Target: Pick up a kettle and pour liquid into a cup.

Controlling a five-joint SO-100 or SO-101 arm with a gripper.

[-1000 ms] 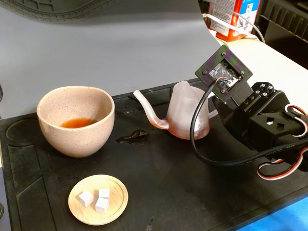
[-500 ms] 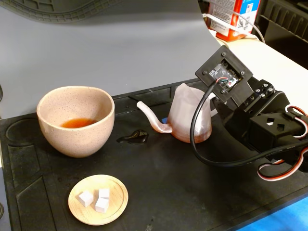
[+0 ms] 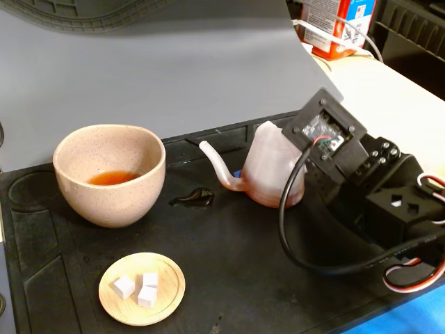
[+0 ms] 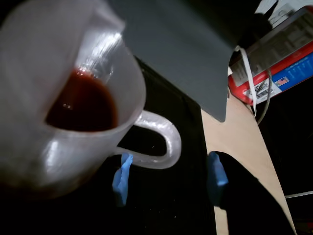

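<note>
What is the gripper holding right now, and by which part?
Nothing. The gripper is open, its blue-tipped fingers on either side of the loop handle of the translucent pinkish ribbed plastic kettle, which stands on the black mat.

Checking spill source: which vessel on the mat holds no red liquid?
The small wooden dish: only white cubes. The cup and kettle both contain red liquid.

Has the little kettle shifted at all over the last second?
Yes. In the fixed view the kettle has settled slightly lower, still beside the cup; its spout tip now sits a little closer to the dark spill on the mat.
</note>
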